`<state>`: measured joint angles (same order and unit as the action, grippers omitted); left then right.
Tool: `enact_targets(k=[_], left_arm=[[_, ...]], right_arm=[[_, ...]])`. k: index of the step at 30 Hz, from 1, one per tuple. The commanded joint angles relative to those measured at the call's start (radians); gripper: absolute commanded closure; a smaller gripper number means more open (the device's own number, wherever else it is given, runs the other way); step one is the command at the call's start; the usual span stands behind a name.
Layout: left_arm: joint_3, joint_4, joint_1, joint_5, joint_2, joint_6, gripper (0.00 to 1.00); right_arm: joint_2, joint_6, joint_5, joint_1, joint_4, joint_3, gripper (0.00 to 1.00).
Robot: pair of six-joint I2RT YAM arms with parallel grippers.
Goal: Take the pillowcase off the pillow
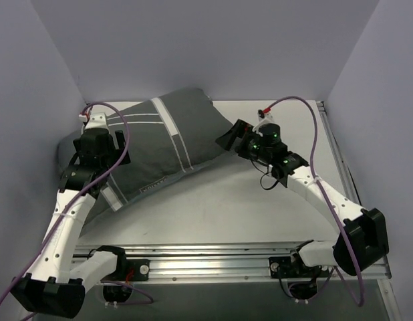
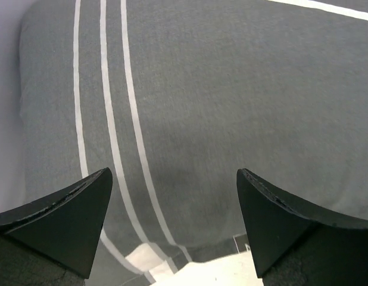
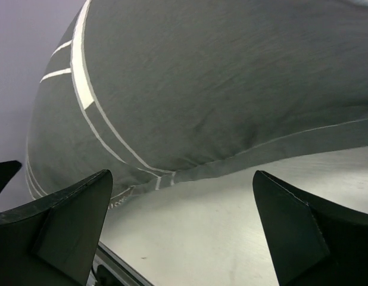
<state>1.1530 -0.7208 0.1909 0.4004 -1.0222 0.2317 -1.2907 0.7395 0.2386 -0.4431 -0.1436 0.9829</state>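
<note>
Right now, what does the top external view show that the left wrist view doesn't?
Only top external: most of the pillowcase lying on the table, and the right end effector open near its right edge. Only left wrist: the three thin white stripes close up. Both: the grey striped fabric and the left end effector, open over it.

The striped dark grey pillowcase (image 1: 166,144) lies plump across the upper left of the white bench (image 1: 213,214), tilted diagonally. The left gripper (image 1: 118,142) sits over its left end. The right gripper (image 1: 225,139) is at its right edge, near frame centre.
</note>
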Motion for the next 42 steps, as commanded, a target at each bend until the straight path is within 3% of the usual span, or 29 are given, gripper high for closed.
enact_targets(k=[1,10,16,24,27,29,30,32,33,36,42], left_arm=[[-0.001,0.092,-0.033,0.009,-0.045,0.021,0.06],[-0.062,0.119,-0.054,-0.063,-0.099,0.055,0.06],[-0.093,0.121,-0.053,-0.087,-0.098,0.057,0.06],[-0.122,0.11,-0.053,-0.141,-0.085,0.067,0.06],[-0.144,0.112,-0.054,-0.166,-0.075,0.075,0.06],[-0.16,0.112,-0.053,-0.187,-0.067,0.089,0.06],[-0.168,0.112,-0.051,-0.196,-0.064,0.093,0.06],[-0.187,0.11,-0.051,-0.23,-0.053,0.103,0.06],[-0.191,0.107,-0.051,-0.242,-0.049,0.107,0.06],[-0.199,0.092,-0.048,-0.278,-0.026,0.118,0.06],[-0.132,-0.001,-0.047,-0.334,0.048,0.123,0.06]], right_arm=[[-0.054,0.144,-0.111,-0.103,-0.22,-0.015,0.0],[-0.19,0.343,-0.432,-0.342,-0.28,-0.076,0.0],[-0.265,0.409,-0.443,-0.39,-0.352,-0.093,0.0],[-0.406,0.39,-0.427,-0.39,-0.566,-0.075,0.01],[-0.452,0.371,-0.415,-0.388,-0.626,-0.052,0.11],[-0.479,0.362,-0.407,-0.385,-0.652,-0.041,0.25],[-0.487,0.362,-0.406,-0.382,-0.656,-0.039,0.4],[-0.499,0.362,-0.398,-0.373,-0.672,-0.052,0.56],[-0.499,0.362,-0.388,-0.368,-0.68,-0.059,0.74],[-0.473,0.366,-0.371,-0.339,-0.697,-0.113,1.0],[-0.314,0.321,-0.254,-0.202,-0.627,-0.234,1.0]])
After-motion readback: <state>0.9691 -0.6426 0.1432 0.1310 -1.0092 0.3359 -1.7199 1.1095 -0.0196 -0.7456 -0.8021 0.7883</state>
